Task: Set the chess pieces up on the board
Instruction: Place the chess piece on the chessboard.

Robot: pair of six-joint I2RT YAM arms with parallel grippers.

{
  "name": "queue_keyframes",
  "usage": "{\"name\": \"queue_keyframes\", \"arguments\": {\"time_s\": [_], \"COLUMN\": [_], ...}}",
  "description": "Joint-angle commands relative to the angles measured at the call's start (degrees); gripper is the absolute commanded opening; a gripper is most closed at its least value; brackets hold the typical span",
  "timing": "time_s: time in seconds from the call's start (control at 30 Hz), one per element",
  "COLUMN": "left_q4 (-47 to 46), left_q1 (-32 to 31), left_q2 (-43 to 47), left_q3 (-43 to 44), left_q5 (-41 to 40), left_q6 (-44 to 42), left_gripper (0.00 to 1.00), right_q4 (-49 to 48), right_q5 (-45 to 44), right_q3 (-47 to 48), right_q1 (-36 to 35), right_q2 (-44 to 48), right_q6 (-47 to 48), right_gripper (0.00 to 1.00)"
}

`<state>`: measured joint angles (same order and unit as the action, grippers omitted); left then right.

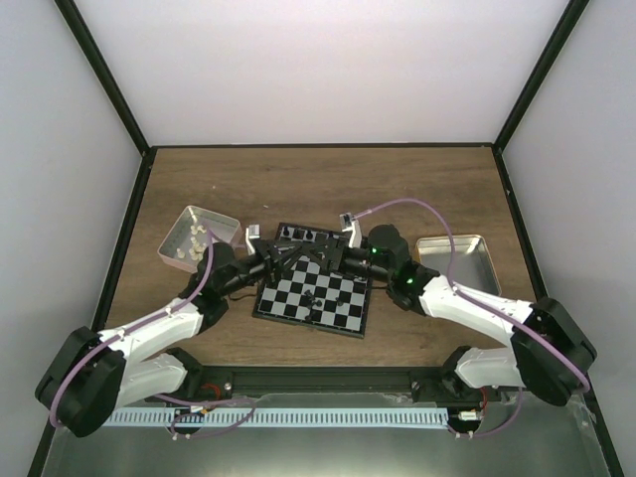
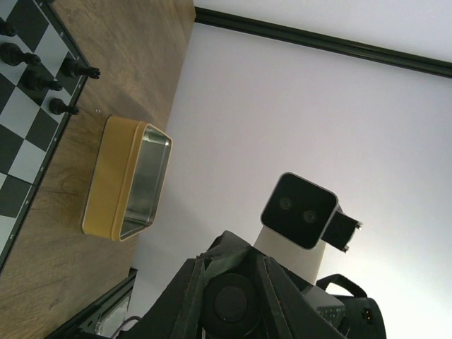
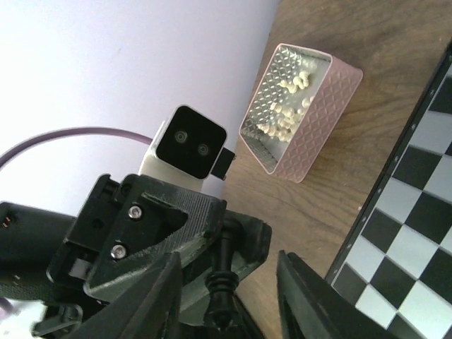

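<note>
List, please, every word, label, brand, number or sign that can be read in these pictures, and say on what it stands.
None: no readable text in any view.
Pinkish embossed rectangular tin, tan-rimmed metal tin, black and silvery-grey chessboard, small black chess piece: all bare of lettering.
White wrist camera housings: lenses only, no label.

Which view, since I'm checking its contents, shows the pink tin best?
Right wrist: the pink tin looks largest, cream pieces visible inside. Top external shows it small, left of the board. Left wrist misses it.
</note>
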<state>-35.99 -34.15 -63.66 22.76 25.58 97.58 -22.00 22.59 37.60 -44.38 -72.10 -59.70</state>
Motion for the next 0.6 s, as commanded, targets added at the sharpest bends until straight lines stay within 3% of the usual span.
{"name": "queue_keyframes", "arguments": {"time_s": [0.0, 0.43, 0.57], "left_q4": [-4.3, -4.4, -4.8], "left_q1": [0.2, 0.2, 0.2], "left_q2": [-0.8, -0.9, -1.3], "left_q3": [-1.3, -1.9, -2.2], "left_q5": [-1.1, -1.6, -1.5], "left_q6": [1.9, 1.5, 1.7], "left_gripper": [0.08, 0.08, 0.08], "right_q4": [-1.8, -2.2, -2.2], "right_q5": [1.6, 4.8, 5.7], "right_q3": [0.1, 0.0, 0.5], "right_q1": [0.0, -0.1, -0.2], "right_q2": [0.0, 1.2, 0.3], "right_q6": [-2.2, -7.6, -8.2], "right_gripper": [0.33, 0.28, 0.2]}}
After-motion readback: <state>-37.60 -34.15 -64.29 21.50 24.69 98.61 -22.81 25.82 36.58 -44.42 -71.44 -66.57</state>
